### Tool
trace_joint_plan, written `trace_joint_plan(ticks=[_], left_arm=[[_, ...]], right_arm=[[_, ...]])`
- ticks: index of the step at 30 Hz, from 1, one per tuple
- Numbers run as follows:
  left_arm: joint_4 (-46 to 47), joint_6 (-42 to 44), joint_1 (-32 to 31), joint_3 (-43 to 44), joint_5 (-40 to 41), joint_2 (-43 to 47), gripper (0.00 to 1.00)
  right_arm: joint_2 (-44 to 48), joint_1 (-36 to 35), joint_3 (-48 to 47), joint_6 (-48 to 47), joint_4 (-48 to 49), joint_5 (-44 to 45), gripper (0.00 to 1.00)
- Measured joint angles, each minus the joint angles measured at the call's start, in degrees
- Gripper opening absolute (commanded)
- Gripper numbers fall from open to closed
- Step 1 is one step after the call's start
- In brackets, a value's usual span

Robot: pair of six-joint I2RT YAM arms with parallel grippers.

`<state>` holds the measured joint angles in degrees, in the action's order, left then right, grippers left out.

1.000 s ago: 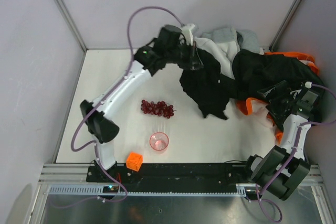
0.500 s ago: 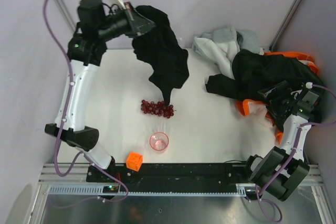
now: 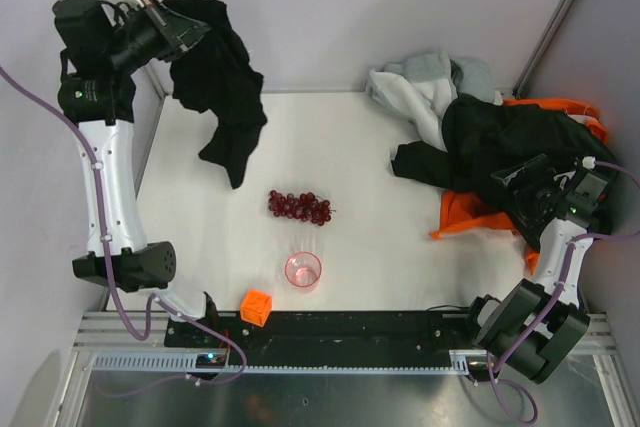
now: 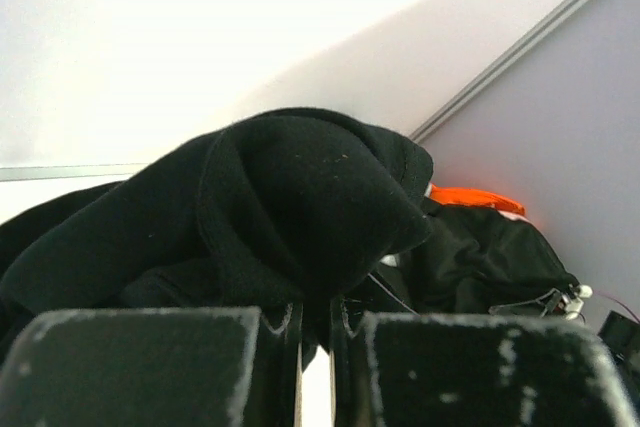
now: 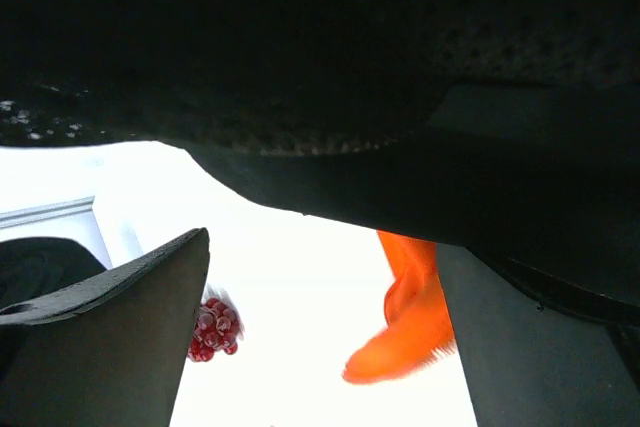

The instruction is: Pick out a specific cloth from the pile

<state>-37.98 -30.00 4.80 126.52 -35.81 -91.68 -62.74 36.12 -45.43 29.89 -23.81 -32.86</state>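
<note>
Cloth (image 3: 225, 97) aloft in upraised left gripper (image 3: 195, 33)

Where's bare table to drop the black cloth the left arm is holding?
Bare table lies left of the grapes, below the black cloth in the left gripper, and in the middle strip between grapes and pile. Crowded: the far-right pile, and the near edge around the cup and orange cube.
</note>
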Motion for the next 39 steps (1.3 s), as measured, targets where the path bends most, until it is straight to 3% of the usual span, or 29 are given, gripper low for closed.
trace_joint_plan(ticks=[11,29,39], left_arm=[[0.57,1.20,5.75,-8.11,0.17,1.68,0.01],[4.13,6.67,5.73,-51.47,13.77,7.48,0.01],[14.45,5.49,5.73,-60.17,17.22,-1.75,0.01]], right_arm=[[-0.83,-0.44,0.00,0.00,0.09,0.04,0.99],[-1.05,-6.75,0.00,0.00,0.00,4.17,0.99],[0.94,-10.99,0.35,-0.04,-1.62,7.58,0.99]])
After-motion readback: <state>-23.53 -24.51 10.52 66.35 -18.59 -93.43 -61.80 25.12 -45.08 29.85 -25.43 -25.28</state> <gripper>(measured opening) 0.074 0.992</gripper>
